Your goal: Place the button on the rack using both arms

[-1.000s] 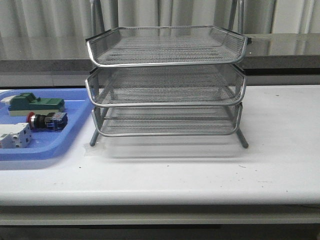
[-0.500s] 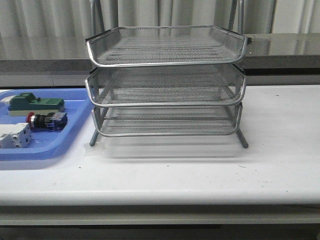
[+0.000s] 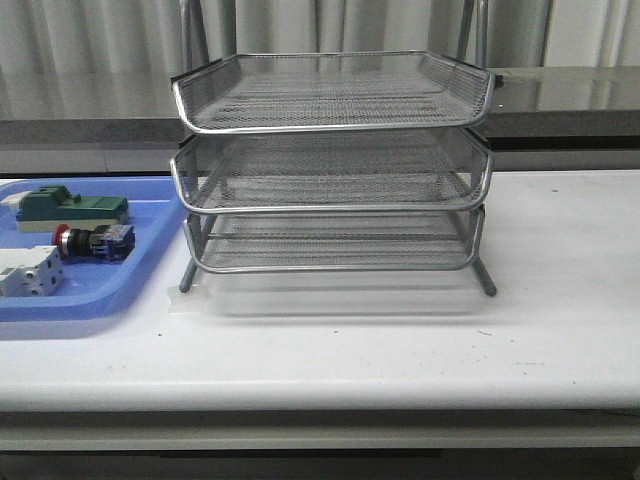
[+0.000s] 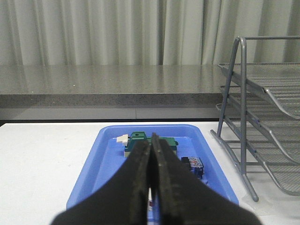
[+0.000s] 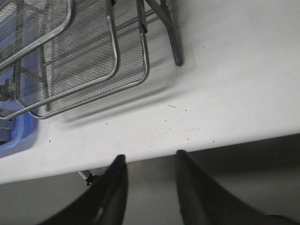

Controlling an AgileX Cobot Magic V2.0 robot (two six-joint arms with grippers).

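A red-capped push-button [image 3: 93, 241] lay in a blue tray [image 3: 150, 205] beside the wire-mesh rack [image 3: 333, 165]; left gripper [image 4: 151, 161] pressed closed, right gripper [image 5: 150, 161] parted narrowly, both empty.

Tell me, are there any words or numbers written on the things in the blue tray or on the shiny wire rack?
None can be read.
Red-capped push-button with black body and blue rear block: there may be small marks on the blue block, too blurred to read.
Green-and-beige block: no legible text.
White terminal block: no legible text.
Three-tier silver wire-mesh rack: no label visible.
Flat blue plastic tray: no writing visible.
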